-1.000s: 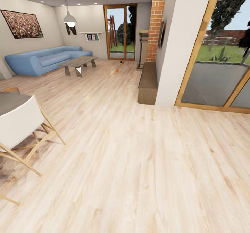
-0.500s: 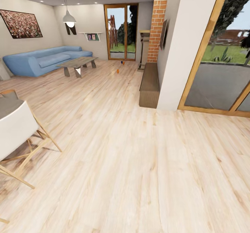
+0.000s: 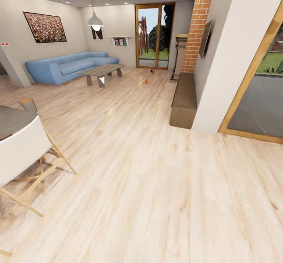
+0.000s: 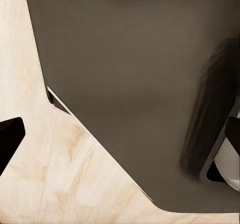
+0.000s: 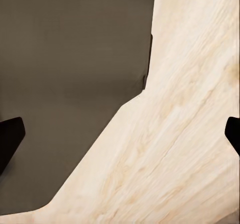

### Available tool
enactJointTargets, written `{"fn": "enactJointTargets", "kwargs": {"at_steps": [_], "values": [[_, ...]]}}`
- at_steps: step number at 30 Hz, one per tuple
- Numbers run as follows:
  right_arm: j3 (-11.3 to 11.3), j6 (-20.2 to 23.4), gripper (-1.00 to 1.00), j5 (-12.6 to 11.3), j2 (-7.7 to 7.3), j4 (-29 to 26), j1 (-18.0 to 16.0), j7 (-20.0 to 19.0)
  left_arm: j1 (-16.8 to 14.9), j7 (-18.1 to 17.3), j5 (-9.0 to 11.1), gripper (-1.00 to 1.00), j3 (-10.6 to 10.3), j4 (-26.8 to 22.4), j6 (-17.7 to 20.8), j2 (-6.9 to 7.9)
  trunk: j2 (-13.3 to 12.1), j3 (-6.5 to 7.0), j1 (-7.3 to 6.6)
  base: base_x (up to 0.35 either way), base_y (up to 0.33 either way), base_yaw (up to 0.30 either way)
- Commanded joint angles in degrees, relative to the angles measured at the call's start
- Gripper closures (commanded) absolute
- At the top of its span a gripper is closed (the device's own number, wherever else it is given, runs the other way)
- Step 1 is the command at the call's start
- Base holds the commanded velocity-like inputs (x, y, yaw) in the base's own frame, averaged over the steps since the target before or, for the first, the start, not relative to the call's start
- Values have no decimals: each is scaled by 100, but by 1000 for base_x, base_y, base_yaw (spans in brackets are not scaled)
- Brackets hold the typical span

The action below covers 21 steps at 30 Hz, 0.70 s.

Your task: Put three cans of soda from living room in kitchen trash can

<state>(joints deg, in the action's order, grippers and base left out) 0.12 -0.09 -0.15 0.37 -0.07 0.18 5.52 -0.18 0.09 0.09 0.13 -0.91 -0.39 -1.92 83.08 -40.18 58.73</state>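
Living room floor [image 3: 129, 168], distant soda cans [image 3: 146, 81].

Both my claws point down, empty: right claw [image 5: 120, 134] spread wide, dark fingertips at frame edges. Left claw [image 4: 120, 139] also looks spread.

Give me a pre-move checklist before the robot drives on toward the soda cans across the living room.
1. Cans located: ok. An orange can and a further one stand on the wood floor near the glass doors; the third cannot be made out.
2. Straight path over the floor: ok, nothing lies on it.
3. Clearance from the white chair at the left: ok.
4. Clearance from the dark bench at the right: ok.
5. Right gripper jaws open and empty: ok.
6. Left gripper jaws: cannot tell.
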Motion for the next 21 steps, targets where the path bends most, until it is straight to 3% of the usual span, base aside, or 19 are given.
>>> {"fn": "enactJointTargets", "kwargs": {"at_steps": [1,21], "values": [[-6,-2,-100,0,0,0,0,-1,0,0,-2,-100,-1,1,1,0,0,-1,0,344,-127,161],[-24,-3,-100,-1,-2,-2,0,-7,0,0,-5,-100,-3,-4,-3,-1,0,-3,0,335,-167,24]]}}
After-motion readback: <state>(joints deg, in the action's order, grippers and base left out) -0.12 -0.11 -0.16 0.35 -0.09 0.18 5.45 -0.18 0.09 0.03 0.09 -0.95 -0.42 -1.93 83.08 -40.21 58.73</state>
